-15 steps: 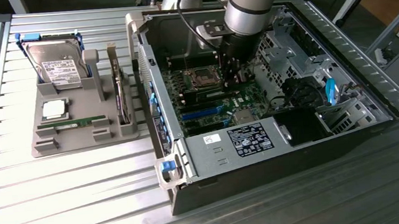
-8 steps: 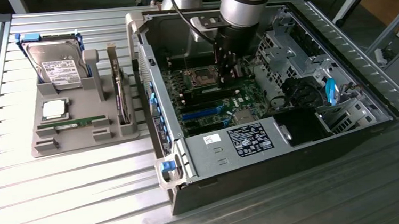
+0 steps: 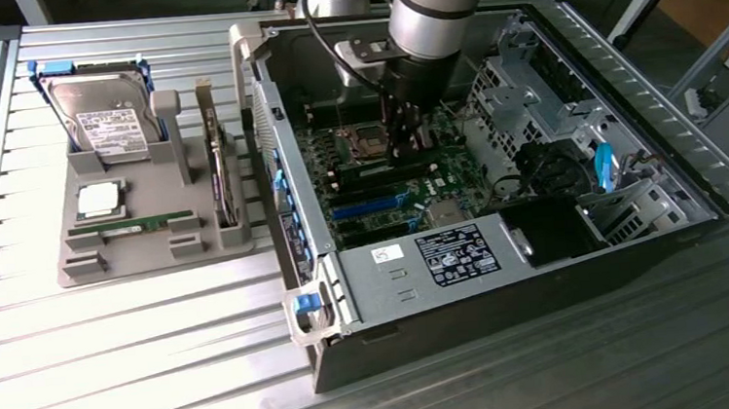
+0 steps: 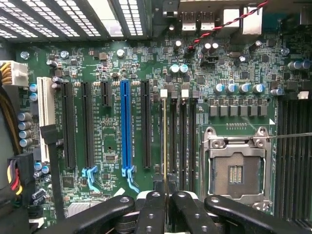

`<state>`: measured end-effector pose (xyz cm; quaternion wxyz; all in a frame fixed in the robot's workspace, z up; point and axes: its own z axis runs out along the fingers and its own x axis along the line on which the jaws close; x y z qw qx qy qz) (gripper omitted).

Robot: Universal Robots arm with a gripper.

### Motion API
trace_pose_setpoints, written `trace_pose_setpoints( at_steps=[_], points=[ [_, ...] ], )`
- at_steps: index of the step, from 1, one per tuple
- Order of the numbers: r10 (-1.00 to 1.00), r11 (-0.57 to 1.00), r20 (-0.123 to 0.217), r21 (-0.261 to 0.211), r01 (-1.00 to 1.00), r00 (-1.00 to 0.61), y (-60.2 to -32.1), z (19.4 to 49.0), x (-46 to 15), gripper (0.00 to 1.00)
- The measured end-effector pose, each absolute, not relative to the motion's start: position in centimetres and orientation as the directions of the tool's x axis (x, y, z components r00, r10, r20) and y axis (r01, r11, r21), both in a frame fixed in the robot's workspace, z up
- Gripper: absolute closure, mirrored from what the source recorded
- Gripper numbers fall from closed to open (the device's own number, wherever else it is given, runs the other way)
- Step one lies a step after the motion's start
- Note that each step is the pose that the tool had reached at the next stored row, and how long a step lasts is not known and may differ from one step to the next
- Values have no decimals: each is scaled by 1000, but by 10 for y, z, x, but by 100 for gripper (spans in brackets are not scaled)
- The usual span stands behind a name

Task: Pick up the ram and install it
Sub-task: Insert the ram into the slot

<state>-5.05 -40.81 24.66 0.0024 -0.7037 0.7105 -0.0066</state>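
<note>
The gripper (image 4: 165,214) is clenched on the ram (image 4: 164,141), edge-on over a motherboard (image 4: 112,141) slot. Keep it upright; press evenly, I judge.

Black gripper fingers (image 4: 161,214) cut off by wrist view's edge; fingertips pressed close together, thin green ram stick (image 4: 163,141) seen edge-on between them, its label and chips hidden. Exterior view: grey robot arm (image 3: 435,23) covers part of green motherboard (image 3: 389,178); arm's upper part cut by frame. Print on white power-supply label (image 3: 460,254) too small to read.
</note>
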Motion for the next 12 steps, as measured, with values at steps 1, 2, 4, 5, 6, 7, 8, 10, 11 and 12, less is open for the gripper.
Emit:
trace_pose_setpoints(
  at_steps=[1, 2, 4, 5, 6, 7, 8, 10, 11, 12],
  points=[
    [-1000, 9, 6, -13, -1000, -10, -408, 246, -50, 89],
    [-1000, 9, 6, -13, -1000, -10, -408, 246, -51, 89],
    [-1000, 10, 6, -13, -1000, -10, -408, 245, -51, 89],
    [-1000, 10, 6, -13, -1000, -10, -408, 244, -49, 89],
    [-1000, 10, 6, -13, -1000, -10, -408, 243, -49, 89],
    [-1000, 10, 6, -13, -1000, -10, -408, 243, -49, 89],
    [-1000, 10, 6, -13, -1000, -10, -408, 242, -49, 89],
    [-1000, 10, 6, -13, -1000, -10, -407, 242, -49, 89],
    [-1000, 9, 5, -13, -1000, -10, -407, 242, -49, 89],
    [-1000, 10, 6, -13, -1000, -10, -407, 242, -48, 89]
  ],
)
